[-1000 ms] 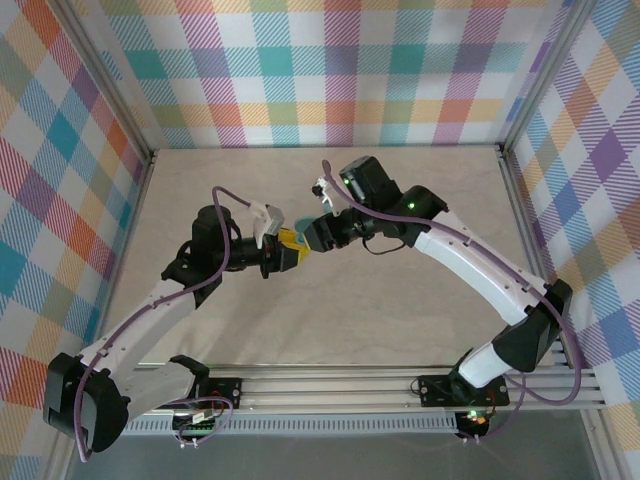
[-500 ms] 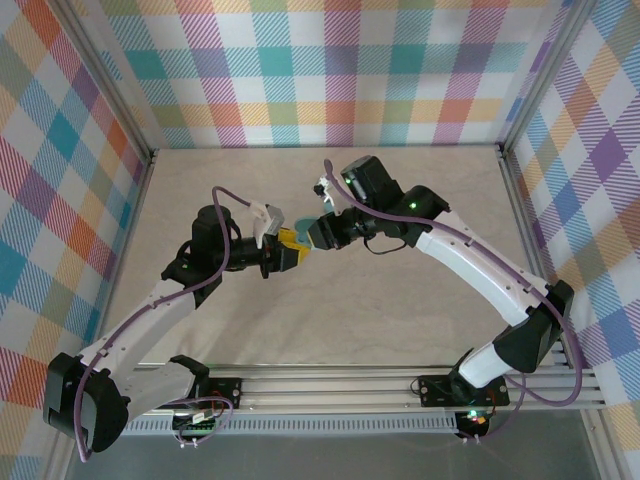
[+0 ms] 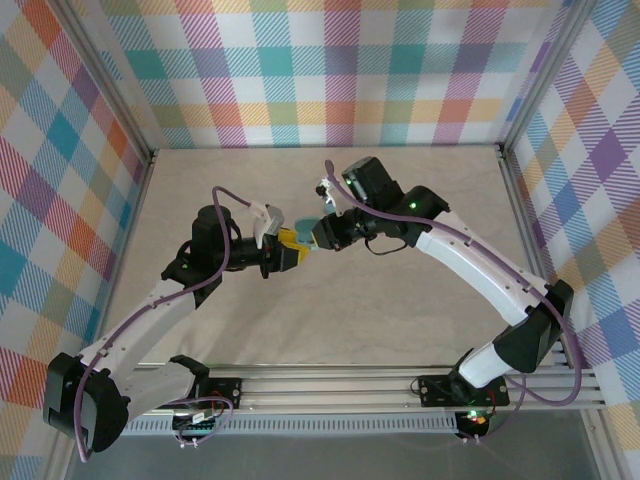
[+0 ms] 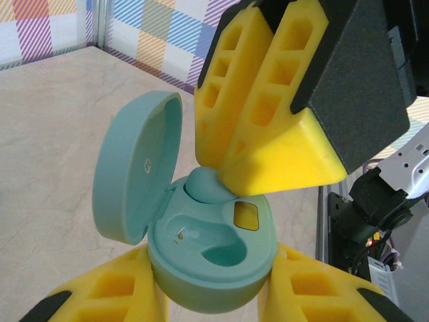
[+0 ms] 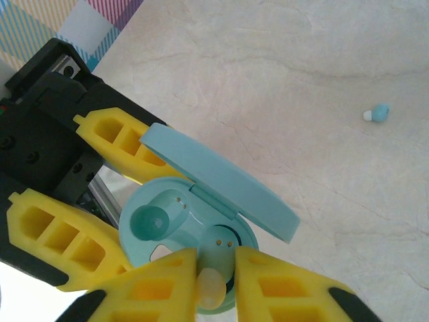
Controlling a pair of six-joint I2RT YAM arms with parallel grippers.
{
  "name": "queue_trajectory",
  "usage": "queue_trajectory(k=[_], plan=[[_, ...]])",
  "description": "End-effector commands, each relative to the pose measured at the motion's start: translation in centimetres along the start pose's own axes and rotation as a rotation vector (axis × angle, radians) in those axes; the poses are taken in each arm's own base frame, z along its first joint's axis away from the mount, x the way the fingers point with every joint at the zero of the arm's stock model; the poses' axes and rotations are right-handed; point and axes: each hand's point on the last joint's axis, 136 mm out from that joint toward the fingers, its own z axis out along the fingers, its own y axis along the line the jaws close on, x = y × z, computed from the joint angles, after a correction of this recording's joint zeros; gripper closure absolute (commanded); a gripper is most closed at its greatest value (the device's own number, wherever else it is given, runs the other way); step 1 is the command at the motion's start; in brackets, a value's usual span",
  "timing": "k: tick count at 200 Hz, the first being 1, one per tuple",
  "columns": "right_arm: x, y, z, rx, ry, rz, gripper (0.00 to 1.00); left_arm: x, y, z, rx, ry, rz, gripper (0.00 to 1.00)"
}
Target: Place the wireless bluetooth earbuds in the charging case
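Beige table (image 3: 400, 300) below — left gripper (image 3: 290, 252) clamps the open teal case (image 4: 201, 249), right gripper (image 5: 214, 270) pinches a tiny teal earbud (image 4: 206, 185).

I had both hands meeting above the middle of the tabletop (image 3: 400, 310), the left hand (image 3: 290, 246) on the left and the right hand (image 3: 319, 233) just right of it. The charging case (image 4: 213, 265) sat between my left fingers, with its lid (image 4: 134, 176) swung up at one side. At the case's rim beside the lid, an earbud (image 4: 206, 185) sat between my right fingers, touching the case. A loose earbud (image 5: 380, 113) lay on the tabletop, well apart from the case.
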Motion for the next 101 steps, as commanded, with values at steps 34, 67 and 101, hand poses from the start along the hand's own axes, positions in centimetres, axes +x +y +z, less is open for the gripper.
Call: queue_trajectory(k=[34, 67, 101], plan=[[-0.2, 0.6, -1.6, -0.008, -0.037, -0.014, 0.87, -2.2, -0.7, -0.3, 0.002, -0.054, 0.082, 1.0], [-1.2, 1.2, -2.3, -0.028, -0.084, -0.009, 0.89, -1.9, -0.4, -0.3, -0.009, -0.051, 0.077, 1.0], [-2.3, 1.5, -3.2, -0.048, -0.139, 0.014, 0.9, -1.7, -0.2, -0.3, -0.024, -0.049, 0.076, 1.0]])
